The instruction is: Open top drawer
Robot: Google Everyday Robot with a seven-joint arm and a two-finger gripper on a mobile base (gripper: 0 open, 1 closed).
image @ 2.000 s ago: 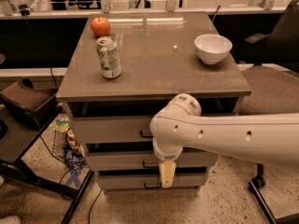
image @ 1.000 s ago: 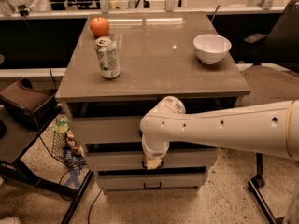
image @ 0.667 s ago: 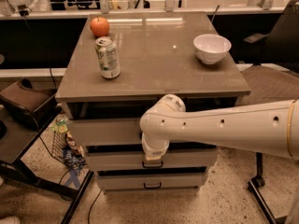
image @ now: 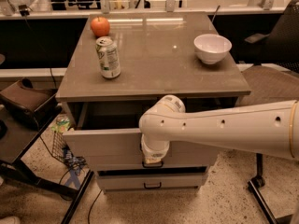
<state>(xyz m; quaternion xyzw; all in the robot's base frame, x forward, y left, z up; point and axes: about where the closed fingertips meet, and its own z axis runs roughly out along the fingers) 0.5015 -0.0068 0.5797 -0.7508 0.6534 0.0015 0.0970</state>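
Note:
The top drawer [image: 103, 146] is a light grey front under the cabinet's top, pulled partly out toward me. Its dark interior [image: 117, 115] shows behind the front. Its small black bar handle [image: 154, 164] sits at the middle of the front, mostly covered by my gripper [image: 152, 159]. The gripper hangs down from the white arm [image: 224, 127], which reaches in from the right, and its tip is right at the handle.
On the cabinet top [image: 154, 59] stand an apple [image: 100, 26], a green-and-white can [image: 108, 57] and a white bowl [image: 212, 48]. A lower drawer [image: 126, 181] is shut beneath. A chair [image: 280, 50] stands at the right, a wire basket [image: 63, 146] and a black stand [image: 28, 176] at the left.
The top drawer has slid out toward me, from shut to partly open. The gripper stayed at the handle and came forward with it.

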